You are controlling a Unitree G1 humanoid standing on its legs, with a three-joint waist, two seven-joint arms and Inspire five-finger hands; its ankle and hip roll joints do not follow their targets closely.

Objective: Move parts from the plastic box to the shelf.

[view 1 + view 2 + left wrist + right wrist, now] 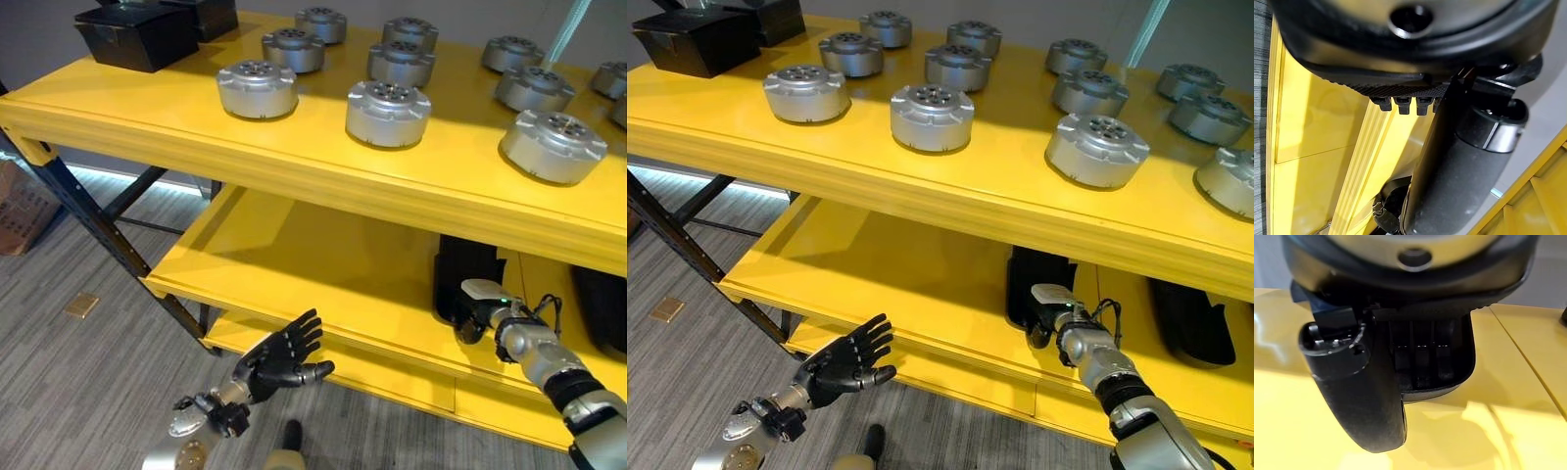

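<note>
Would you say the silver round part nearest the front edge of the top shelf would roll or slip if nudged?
The silver round part sits flat on a wide base, so it probably slides, not rolls. It looks like solid metal, likely heavy for its size. The top shelf looks glossy, so it may slip easily.

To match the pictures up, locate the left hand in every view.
Left eye view: left hand, lower middle, fingers spread before the yellow shelf's front edge.
Right eye view: lower left.
Left wrist view: along the top edge.
Right wrist view: the right hand over the shelf.
Shared landmark: the yellow shelf.
</note>
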